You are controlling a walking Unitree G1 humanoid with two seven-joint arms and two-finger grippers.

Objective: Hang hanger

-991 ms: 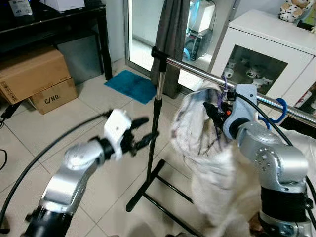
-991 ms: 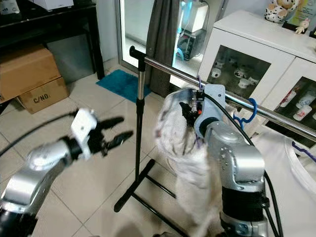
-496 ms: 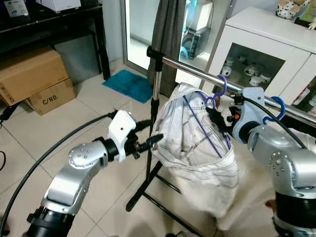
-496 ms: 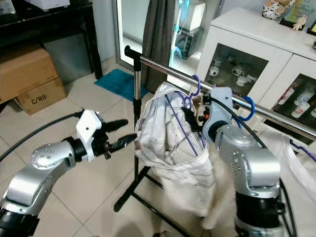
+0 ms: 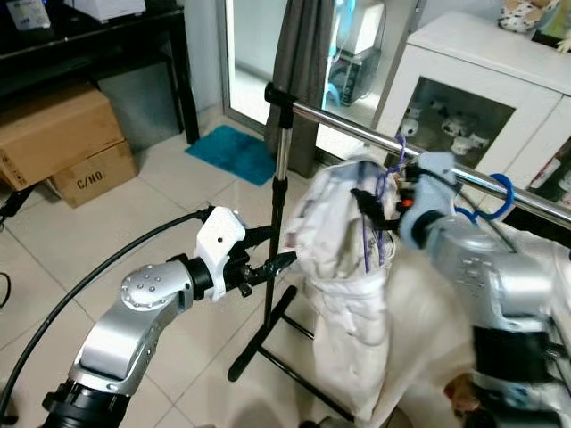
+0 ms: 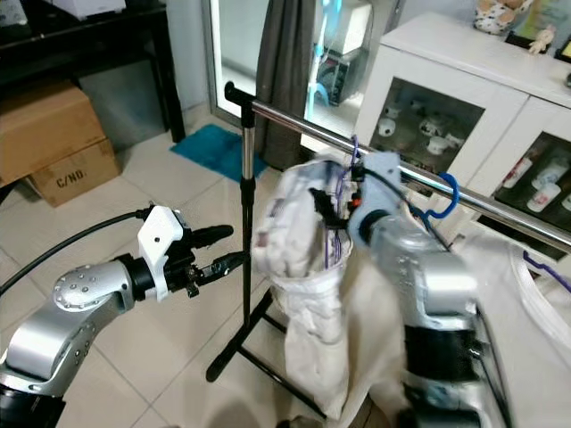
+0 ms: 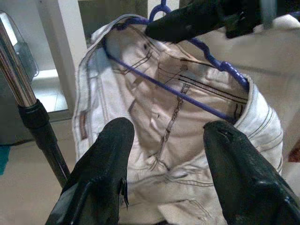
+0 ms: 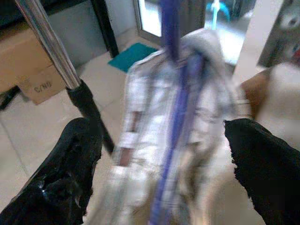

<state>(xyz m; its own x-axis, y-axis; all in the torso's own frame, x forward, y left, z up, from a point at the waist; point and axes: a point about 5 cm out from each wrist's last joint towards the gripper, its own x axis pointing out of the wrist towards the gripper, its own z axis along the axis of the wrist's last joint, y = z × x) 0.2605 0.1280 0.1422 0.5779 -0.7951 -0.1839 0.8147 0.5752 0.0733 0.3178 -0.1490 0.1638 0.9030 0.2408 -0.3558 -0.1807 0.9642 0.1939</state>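
Left wrist view reveals the hanger (image 7: 187,96) inside the garment (image 7: 178,140).

The two head views look forward and down from above the arms, taking in the chrome rail (image 5: 357,131), its black stand (image 6: 244,267) and the tiled floor (image 5: 107,232); they share the whole scene, slightly offset. The left wrist view looks close along its fingers (image 7: 101,173) at the pale garment (image 7: 183,140). The right wrist view faces the same garment and rail from the other side, very near and blurred
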